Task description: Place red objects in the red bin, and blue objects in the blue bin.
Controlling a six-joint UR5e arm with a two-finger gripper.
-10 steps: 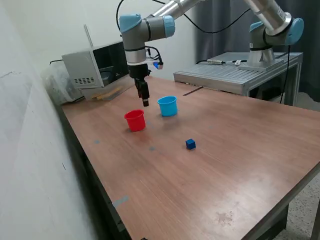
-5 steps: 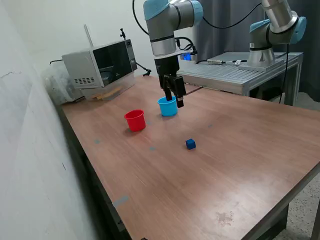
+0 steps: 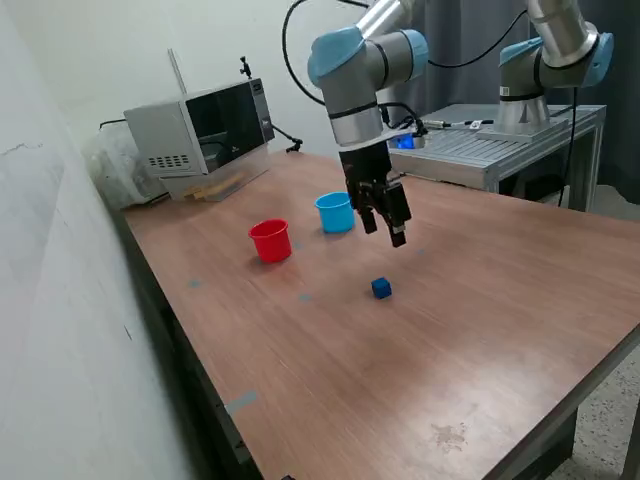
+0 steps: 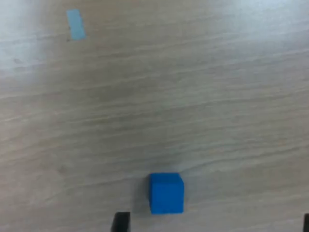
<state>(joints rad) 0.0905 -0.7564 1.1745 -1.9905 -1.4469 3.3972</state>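
Judged the blue cube (image 4: 166, 193) light, rigid, smooth; best pinched across opposite flat faces. Fingers (image 3: 384, 226) spread, empty, above tabletop (image 3: 480, 300).

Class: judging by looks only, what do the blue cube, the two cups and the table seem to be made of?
Blue cube: matte, uniformly coloured, maybe foam, wood or plastic. Red cup and light blue cup: smooth, thin-rimmed, likely plastic. Table: brown wood grain, perhaps laminate.

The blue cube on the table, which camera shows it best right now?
The wrist view: the blue cube is large and sharp against bare wood, with nothing covering it. In the exterior view the cube is small but unobstructed, below the gripper and apart from both cups.
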